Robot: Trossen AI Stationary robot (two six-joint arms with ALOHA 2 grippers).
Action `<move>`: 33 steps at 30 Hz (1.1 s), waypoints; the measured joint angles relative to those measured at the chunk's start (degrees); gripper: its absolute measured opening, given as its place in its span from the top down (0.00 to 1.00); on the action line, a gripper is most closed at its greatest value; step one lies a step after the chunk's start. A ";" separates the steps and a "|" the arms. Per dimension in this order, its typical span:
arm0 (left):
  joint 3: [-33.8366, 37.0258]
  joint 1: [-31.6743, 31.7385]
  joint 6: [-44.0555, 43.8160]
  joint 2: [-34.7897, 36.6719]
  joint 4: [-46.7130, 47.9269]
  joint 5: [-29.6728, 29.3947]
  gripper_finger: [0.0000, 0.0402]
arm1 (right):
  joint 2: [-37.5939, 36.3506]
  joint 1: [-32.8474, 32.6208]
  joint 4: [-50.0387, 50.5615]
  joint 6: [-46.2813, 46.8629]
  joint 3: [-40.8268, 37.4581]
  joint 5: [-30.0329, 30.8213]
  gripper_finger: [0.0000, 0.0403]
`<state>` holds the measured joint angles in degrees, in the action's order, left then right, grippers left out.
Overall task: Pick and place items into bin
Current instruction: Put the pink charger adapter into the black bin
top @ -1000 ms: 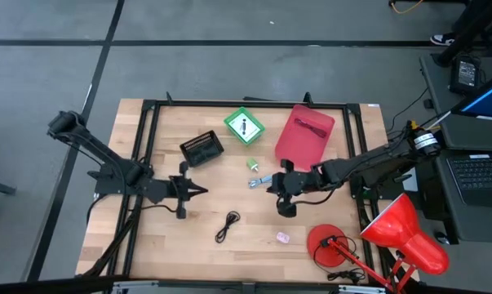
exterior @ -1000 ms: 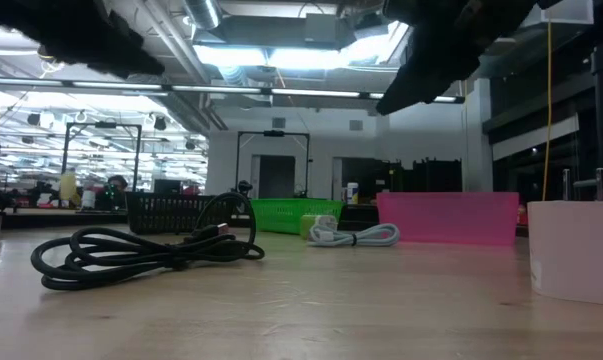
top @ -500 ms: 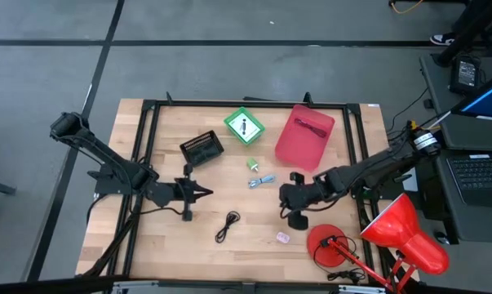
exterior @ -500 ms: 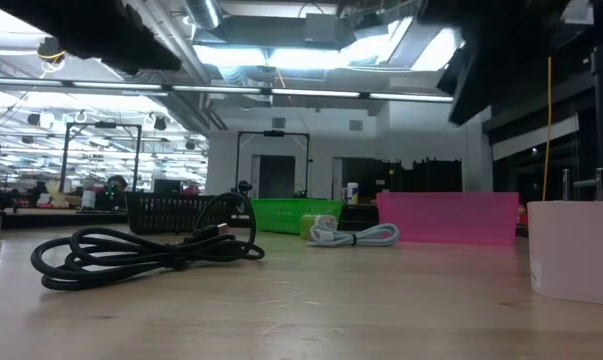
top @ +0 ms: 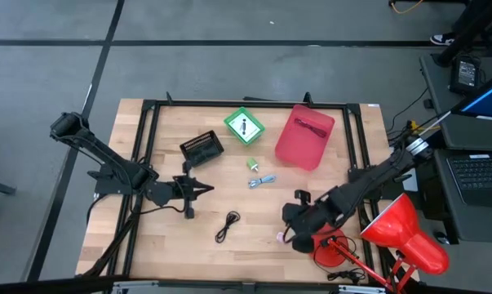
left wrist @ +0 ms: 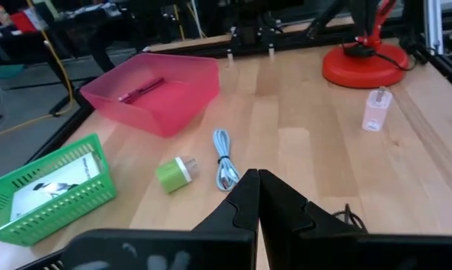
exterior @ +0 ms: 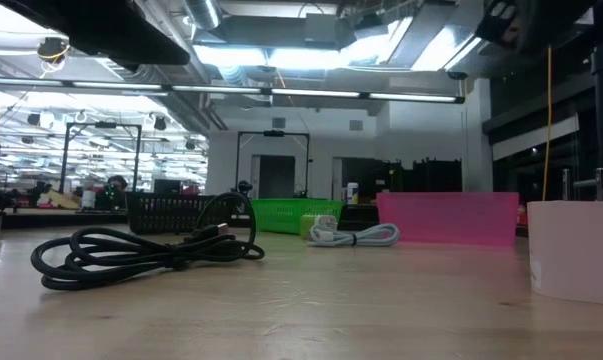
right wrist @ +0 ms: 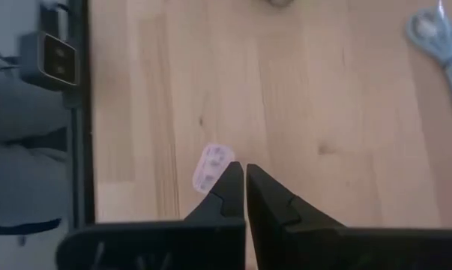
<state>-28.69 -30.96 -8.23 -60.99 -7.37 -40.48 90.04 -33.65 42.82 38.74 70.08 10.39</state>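
Right wrist view, pale pink translucent piece (right wrist: 213, 166), flat on wood

Grey floor (top: 50, 49) with dark lines, bright ceiling lights (exterior: 271, 55), wooden table (top: 156, 237)

table top (top: 156, 237): pale wood planks, matt, fine grain
table frame (top: 246, 103): black metal rails
pink bin (left wrist: 152, 93): translucent smooth plastic, slightly glossy
green basket (left wrist: 46, 191): plastic mesh, holding a white paper-like card
black basket (top: 201, 149): plastic lattice
black cable (exterior: 141, 250): rubbery, soft sheen
lamp base (left wrist: 363, 66): glossy red
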 joint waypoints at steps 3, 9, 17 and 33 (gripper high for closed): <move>0.00 0.00 -0.01 0.02 -0.22 -0.52 1.00 | 3.41 -1.70 2.80 3.02 3.53 0.51 1.00; 0.00 -0.13 -1.83 0.02 -0.15 0.05 1.00 | 8.74 -4.10 9.78 10.48 10.05 0.00 1.00; 0.02 -0.13 -3.21 0.02 1.22 2.97 1.00 | 10.06 -4.65 11.91 17.74 11.50 -1.28 0.95; 0.02 -0.12 -3.17 0.02 1.31 2.86 1.00 | 10.04 -6.44 -1.10 17.90 0.53 2.18 0.46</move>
<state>-28.67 -31.08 -11.40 -60.97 -6.07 -37.63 100.07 -40.10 41.72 56.64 70.62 12.57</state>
